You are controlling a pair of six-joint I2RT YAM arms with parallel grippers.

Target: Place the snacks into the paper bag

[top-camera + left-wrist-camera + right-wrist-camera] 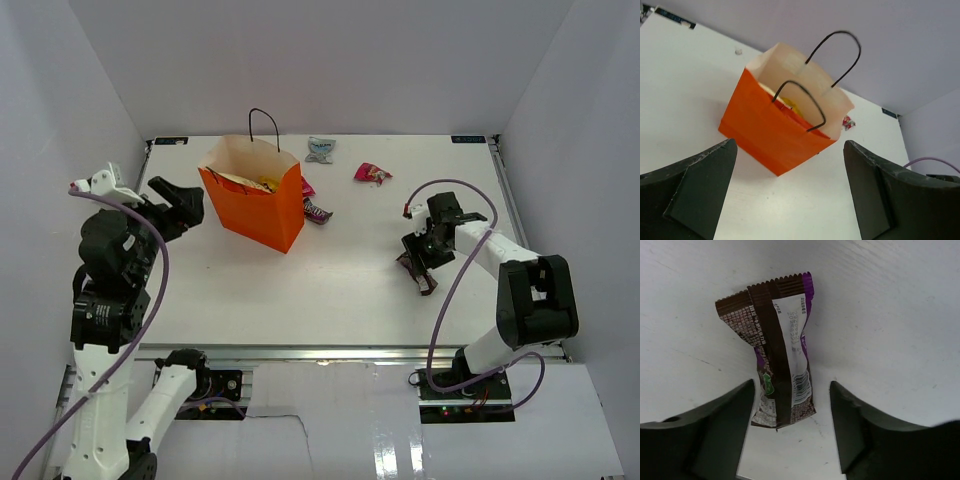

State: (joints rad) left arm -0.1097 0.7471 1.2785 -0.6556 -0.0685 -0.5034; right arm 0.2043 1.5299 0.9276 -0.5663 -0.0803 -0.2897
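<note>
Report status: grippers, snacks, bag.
Left gripper open, empty, facing paper bag. Right gripper open, straddling brown-purple candy bar on table. Bag upright, snacks inside. Loose: pale blue packet, magenta packet, third packet beside bag.

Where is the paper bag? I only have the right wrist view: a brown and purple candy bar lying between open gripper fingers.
Observer: The orange paper bag stands upright toward the far left of the table, well apart from the right gripper.
Operator: Anything in it?
Observer: Yes, yellow and red wrapping shows inside its open mouth.
Operator: What about the other arm?
Observer: The left gripper is open and empty, left of the bag, not touching it.
</note>
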